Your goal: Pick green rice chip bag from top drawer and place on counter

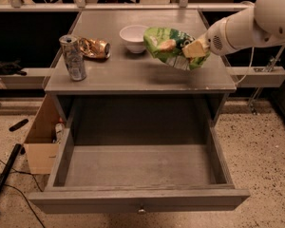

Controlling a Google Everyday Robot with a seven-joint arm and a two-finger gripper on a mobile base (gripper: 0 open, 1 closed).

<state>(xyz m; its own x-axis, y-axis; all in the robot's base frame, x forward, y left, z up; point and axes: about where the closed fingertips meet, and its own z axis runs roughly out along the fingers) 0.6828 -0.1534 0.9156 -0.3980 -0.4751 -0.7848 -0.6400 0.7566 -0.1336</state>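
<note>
The green rice chip bag (168,46) hangs tilted just above the right half of the counter (133,72), casting a shadow on it. My gripper (195,49) comes in from the right on a white arm and is shut on the bag's right end. The top drawer (140,167) is pulled fully open below, its flat grey bottom bare, with a small knob (141,210) on its front.
A white bowl (134,38) stands at the back middle of the counter, just left of the bag. A silver can (73,57) stands at the left, with a crushed gold can behind it. A cardboard box (42,141) sits on the floor to the left.
</note>
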